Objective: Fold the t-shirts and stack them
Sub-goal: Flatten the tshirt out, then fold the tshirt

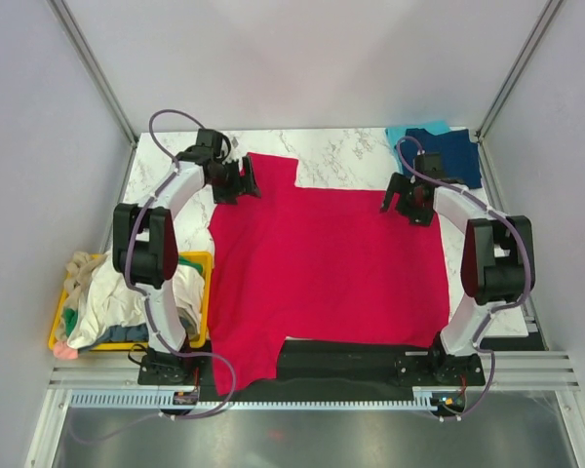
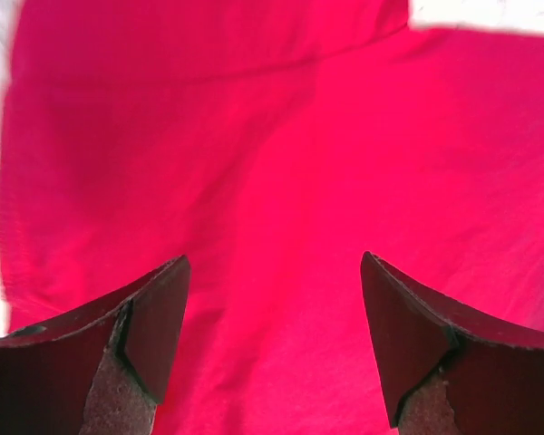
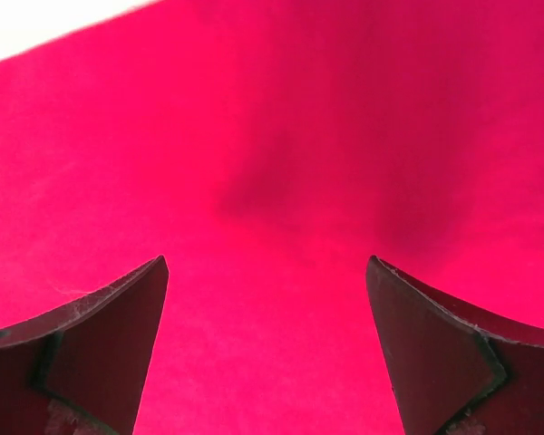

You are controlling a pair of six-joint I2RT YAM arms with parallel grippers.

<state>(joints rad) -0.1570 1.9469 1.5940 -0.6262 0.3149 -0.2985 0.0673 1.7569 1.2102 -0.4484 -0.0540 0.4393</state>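
Observation:
A crimson red t-shirt (image 1: 331,263) lies spread flat over the middle of the table, one sleeve at the far left and its near edge hanging over the front. It fills the left wrist view (image 2: 281,154) and the right wrist view (image 3: 281,163). My left gripper (image 1: 242,181) is open and empty over the shirt's far left corner by the sleeve. My right gripper (image 1: 402,203) is open and empty over the shirt's far right corner. Folded navy blue (image 1: 454,154) and teal (image 1: 408,133) t-shirts lie at the far right corner.
A yellow bin (image 1: 201,263) stands at the left edge of the table, heaped with cream, green and blue garments (image 1: 112,297). White marble tabletop (image 1: 341,151) shows along the far side. Grey walls enclose the cell on three sides.

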